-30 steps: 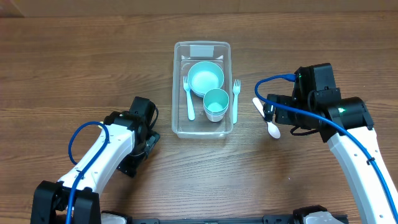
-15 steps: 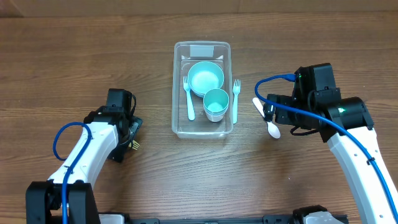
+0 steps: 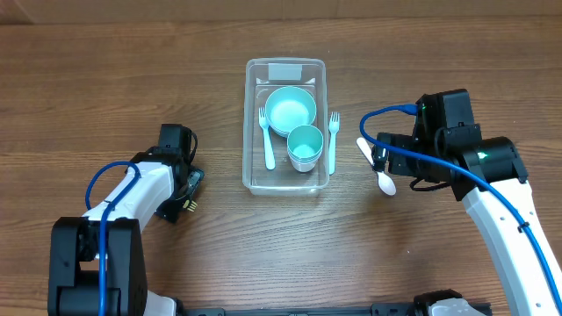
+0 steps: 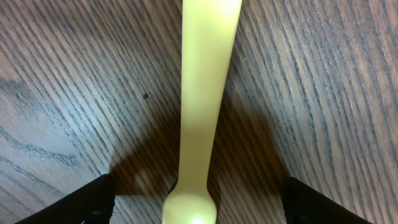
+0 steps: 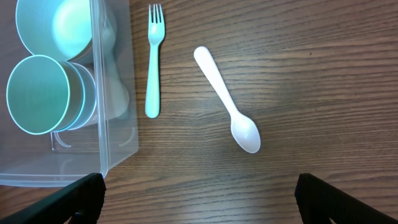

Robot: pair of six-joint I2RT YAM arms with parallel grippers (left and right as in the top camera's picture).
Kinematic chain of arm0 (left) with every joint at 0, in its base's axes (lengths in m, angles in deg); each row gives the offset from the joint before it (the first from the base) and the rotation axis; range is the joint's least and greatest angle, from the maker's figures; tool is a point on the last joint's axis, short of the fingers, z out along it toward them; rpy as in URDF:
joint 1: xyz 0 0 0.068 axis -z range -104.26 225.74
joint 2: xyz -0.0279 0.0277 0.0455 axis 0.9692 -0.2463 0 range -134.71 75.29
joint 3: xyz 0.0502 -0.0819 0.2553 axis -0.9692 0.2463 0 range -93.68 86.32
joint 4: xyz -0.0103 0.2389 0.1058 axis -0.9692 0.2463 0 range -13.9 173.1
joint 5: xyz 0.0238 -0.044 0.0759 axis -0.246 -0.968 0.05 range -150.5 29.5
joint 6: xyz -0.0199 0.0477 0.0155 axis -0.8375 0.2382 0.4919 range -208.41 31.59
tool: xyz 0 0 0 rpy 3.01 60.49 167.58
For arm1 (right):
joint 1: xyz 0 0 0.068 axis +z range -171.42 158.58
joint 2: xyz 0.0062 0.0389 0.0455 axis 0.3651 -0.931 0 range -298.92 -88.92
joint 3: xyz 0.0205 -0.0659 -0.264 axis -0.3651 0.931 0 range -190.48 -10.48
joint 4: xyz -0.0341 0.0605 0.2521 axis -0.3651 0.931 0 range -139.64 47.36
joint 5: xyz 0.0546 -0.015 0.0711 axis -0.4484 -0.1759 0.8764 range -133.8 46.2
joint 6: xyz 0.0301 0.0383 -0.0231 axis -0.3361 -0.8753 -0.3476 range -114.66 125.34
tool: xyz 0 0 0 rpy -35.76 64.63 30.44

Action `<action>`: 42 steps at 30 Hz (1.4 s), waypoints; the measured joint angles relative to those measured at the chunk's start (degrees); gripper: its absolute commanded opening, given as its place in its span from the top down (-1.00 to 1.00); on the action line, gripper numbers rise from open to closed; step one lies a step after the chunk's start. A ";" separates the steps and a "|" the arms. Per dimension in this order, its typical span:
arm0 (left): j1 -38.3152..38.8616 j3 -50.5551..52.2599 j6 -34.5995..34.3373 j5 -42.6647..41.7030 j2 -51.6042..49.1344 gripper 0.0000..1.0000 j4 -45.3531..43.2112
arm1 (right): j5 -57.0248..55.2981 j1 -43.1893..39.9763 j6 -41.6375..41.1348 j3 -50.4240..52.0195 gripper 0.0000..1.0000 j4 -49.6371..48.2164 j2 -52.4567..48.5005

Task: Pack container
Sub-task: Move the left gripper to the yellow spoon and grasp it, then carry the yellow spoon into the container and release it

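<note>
The clear container stands mid-table and holds a blue bowl, a teal cup and a teal fork. Another teal fork lies just right of it, also seen as the fork in the right wrist view. A white spoon lies further right. My right gripper hovers open near the white spoon, holding nothing. Left of the container, my left gripper is low over the table, open. A pale yellow utensil lies between its jaws, untouched by either finger.
The tabletop is bare wood. The container wall fills the left of the right wrist view. Only a tip of the yellow utensil peeks from under the left gripper in the overhead view.
My left arm swung left, away from the container, and settled over the yellow utensil, its jaws narrowing a little. The right arm has not moved.
</note>
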 measured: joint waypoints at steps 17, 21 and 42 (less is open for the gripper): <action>-0.04 -1.09 2.34 1.66 -1.40 0.92 -2.34 | 0.00 0.00 0.00 0.00 -1.00 0.00 0.00; -0.04 -1.14 2.38 1.66 -1.40 0.92 -2.34 | 0.00 0.00 0.00 0.00 -1.00 -0.04 0.00; 15.65 -37.40 44.33 -4.33 5.88 0.92 4.11 | 0.00 0.00 0.00 0.00 -1.00 -0.02 0.00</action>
